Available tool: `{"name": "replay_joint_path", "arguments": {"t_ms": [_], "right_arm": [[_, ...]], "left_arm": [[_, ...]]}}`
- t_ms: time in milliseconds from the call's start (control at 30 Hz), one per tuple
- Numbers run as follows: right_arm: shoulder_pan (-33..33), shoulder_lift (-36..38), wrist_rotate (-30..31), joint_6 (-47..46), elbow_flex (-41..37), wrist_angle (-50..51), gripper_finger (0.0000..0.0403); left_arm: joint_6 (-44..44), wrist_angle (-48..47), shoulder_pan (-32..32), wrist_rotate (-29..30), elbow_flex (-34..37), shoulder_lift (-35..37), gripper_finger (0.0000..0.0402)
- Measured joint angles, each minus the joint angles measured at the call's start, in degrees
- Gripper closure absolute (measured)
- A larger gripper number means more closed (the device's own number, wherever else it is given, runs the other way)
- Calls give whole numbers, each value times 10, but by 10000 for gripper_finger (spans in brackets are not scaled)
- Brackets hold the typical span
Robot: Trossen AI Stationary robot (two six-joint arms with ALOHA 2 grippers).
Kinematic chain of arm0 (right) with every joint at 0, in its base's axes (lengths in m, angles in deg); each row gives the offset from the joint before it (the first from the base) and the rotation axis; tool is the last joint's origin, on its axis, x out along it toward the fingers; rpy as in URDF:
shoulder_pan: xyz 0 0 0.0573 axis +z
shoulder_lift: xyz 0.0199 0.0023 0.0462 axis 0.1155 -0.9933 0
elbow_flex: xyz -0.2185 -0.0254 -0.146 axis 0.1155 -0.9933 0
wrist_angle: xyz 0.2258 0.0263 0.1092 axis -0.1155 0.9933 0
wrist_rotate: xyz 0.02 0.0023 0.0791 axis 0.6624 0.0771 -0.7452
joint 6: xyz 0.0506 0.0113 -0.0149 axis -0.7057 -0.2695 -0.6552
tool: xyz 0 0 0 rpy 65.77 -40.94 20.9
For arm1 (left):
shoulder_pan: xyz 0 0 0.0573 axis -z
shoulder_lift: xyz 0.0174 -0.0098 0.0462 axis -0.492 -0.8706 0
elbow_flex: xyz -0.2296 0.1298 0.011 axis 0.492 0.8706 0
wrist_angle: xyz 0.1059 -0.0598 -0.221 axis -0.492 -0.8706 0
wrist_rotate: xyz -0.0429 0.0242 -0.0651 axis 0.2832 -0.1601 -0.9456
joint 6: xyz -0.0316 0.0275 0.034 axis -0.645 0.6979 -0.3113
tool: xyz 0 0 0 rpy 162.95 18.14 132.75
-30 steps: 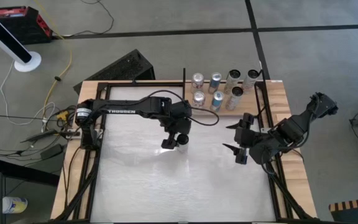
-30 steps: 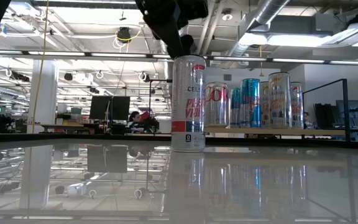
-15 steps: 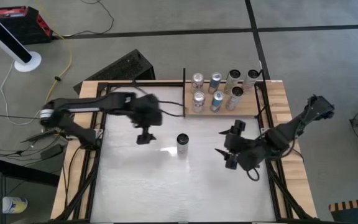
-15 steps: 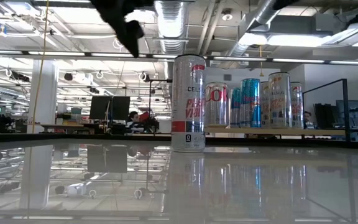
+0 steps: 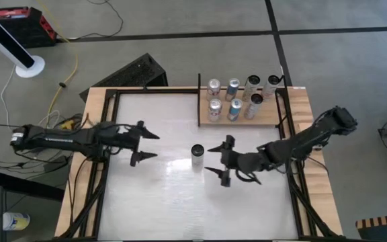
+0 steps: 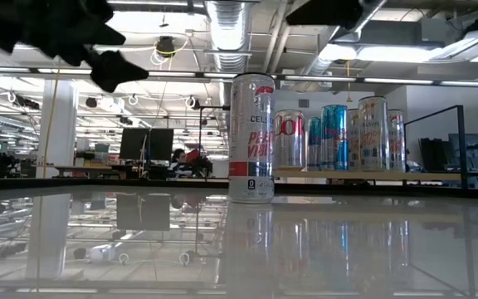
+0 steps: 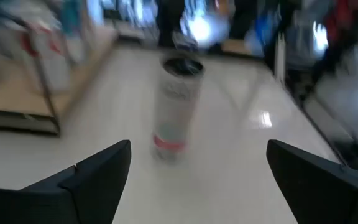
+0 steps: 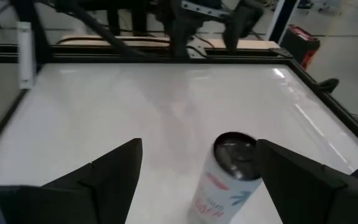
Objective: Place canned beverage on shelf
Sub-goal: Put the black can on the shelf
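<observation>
A silver can with red lettering [image 5: 197, 154] stands upright on its base on the white tabletop, also seen in the low view [image 6: 251, 139], the left wrist view [image 7: 176, 106] and the right wrist view [image 8: 224, 177]. My left gripper [image 5: 144, 145] is open, left of the can and apart from it. My right gripper [image 5: 222, 164] is open, just right of the can, facing it without touching. The wooden shelf [image 5: 269, 118] at the far right holds several cans [image 5: 234, 99].
Black metal posts [image 5: 199, 99] stand at the shelf's ends. Black frame rails and wooden strips [image 5: 93, 181] edge the table. The white tabletop [image 5: 160, 202] lies bare toward its near side.
My left gripper has drawn back from the can toward the table's left edge, still open. My right gripper has moved left toward the can. The can stays standing where it was.
</observation>
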Motion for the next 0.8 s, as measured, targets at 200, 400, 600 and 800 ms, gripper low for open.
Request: {"name": "replay_joint_path", "arguments": {"t_ms": [200, 400, 600, 800], "right_arm": [[-32, -57, -9, 26, 0, -58, 67], [-63, -94, -8, -19, 0, -95, 67], [-92, -109, -8, -52, 1, -104, 67], [-99, -109, -5, -54, 0, -98, 67]], "left_arm": [[5, 189, 4, 77, 142, 114, 42], [40, 206, 4, 128, 198, 168, 42], [55, 159, 4, 133, 198, 170, 42], [68, 166, 4, 135, 198, 170, 42]]}}
